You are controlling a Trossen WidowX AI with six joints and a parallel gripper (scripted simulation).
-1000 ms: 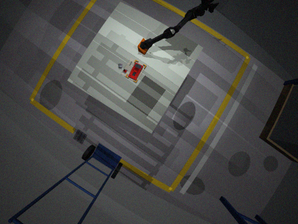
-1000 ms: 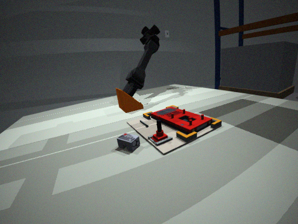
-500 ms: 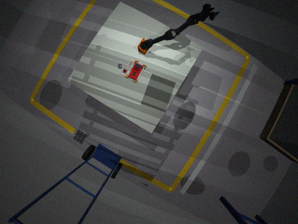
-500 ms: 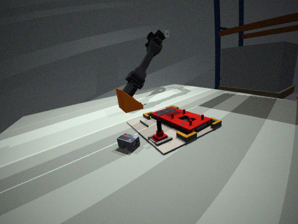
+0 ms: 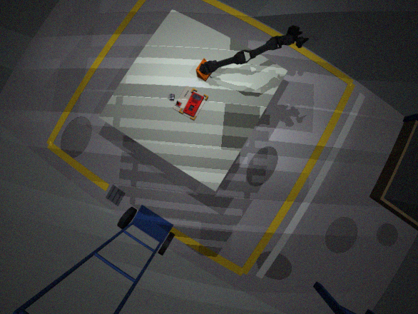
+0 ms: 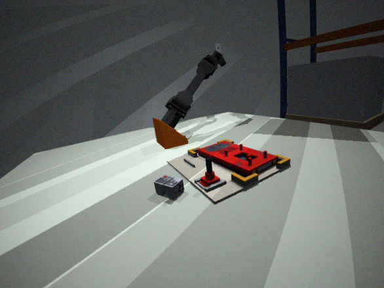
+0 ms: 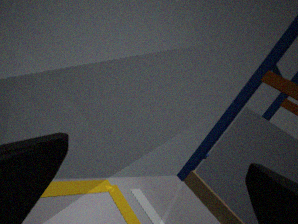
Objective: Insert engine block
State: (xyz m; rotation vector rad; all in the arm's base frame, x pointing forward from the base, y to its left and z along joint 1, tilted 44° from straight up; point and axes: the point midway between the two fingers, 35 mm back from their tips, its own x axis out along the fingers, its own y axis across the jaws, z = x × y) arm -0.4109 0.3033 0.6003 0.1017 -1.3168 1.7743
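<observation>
The engine block (image 5: 172, 96) (image 6: 168, 188), a small grey block with a red dot on top, lies on the table beside the base board, outside the car body. The red car body (image 5: 195, 102) (image 6: 234, 152) lies flat on the board between yellow corner brackets, with several short pegs standing up. Its opening (image 5: 191, 108) (image 6: 246, 157) looks dark, with no grey block in it. Which way the block's slot faces is too small to tell. My gripper (image 5: 303, 36) (image 7: 157, 157) is open and empty, raised far from the block and car body, pointing away from both.
A red piece with an upright black post (image 6: 210, 178) stands on the board (image 6: 217, 196) near the block. The arm's orange base (image 5: 202, 73) (image 6: 168, 137) stands behind the board. A blue hand truck (image 5: 151, 223) and a blue-and-orange rack (image 6: 282, 65) are farther off.
</observation>
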